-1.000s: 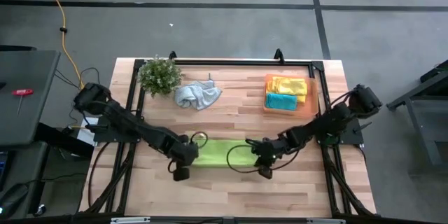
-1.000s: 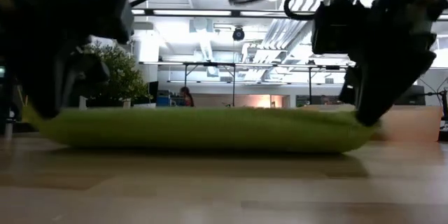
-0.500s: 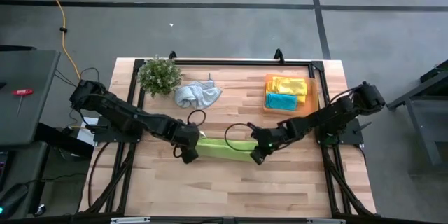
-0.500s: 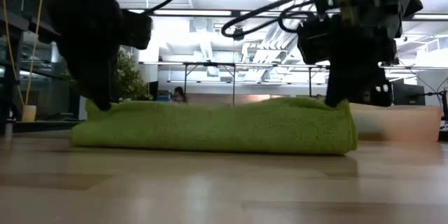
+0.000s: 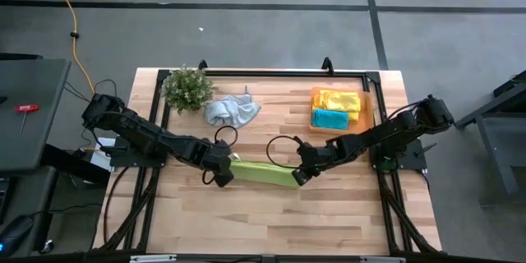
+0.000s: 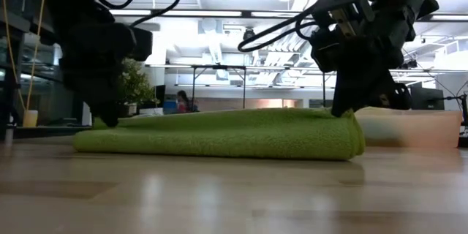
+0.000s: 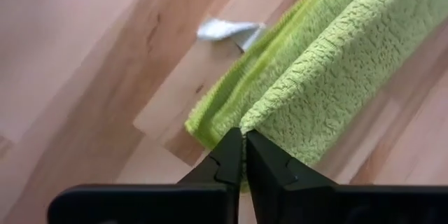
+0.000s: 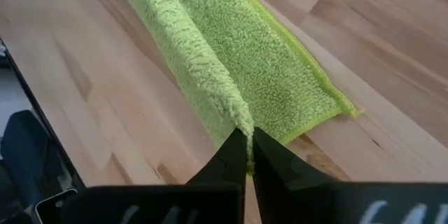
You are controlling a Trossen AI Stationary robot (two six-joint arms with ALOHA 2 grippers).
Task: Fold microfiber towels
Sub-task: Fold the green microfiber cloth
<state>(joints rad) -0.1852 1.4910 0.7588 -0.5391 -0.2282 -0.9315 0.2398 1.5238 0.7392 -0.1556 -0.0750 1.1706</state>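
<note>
Lime green towel [image 5: 263, 173] lies as a long folded strip near the middle of the worktop [image 5: 329, 214], and we hold it at both ends. Our left end effector [image 5: 222, 173] has its fingers pressed together on the towel's left end, pinching the upper fold, as the left wrist view shows [image 7: 244, 155]. Our right end effector [image 5: 301, 174] is likewise clamped on the right end, its fingers meeting on a raised ridge of cloth [image 8: 248, 150]. In the low view the towel [image 6: 219, 134] rests on the wood, doubled over, with its right end lifted slightly. Far from us, a pale grey-blue towel [image 5: 232, 112] lies crumpled beside the plant [image 5: 187, 89]. On the orange tray [image 5: 366, 99] at far right sit a yellow towel [image 5: 337, 100] and a teal towel [image 5: 329, 119].
</note>
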